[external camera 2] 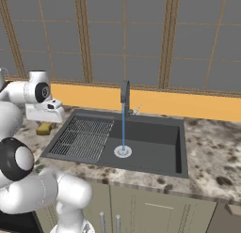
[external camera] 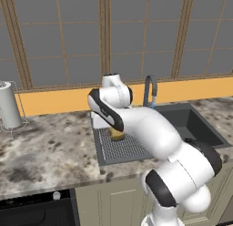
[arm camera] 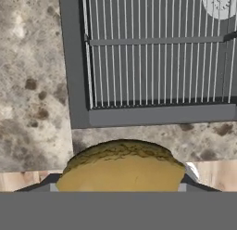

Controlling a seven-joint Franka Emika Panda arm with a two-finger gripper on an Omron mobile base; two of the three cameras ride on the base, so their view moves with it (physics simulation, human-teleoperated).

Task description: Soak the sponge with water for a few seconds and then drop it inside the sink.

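Note:
The mustard-yellow sponge sits between my fingertips and touches both. It is in the air above the left edge of the sink's ribbed drainboard. My gripper points down, shut on the sponge. From the left base, the sponge peeks out under the hand, with the gripper mostly hidden behind the arm. A thin blue stream of water runs from the dark faucet onto the round drain. The water falls well to the right of the sponge.
A white paper-towel roll in a wire holder stands at the far left of the counter. An orange backsplash and windows close off the back. Speckled counter stretches right of the basin. My own arm blocks much of the sink.

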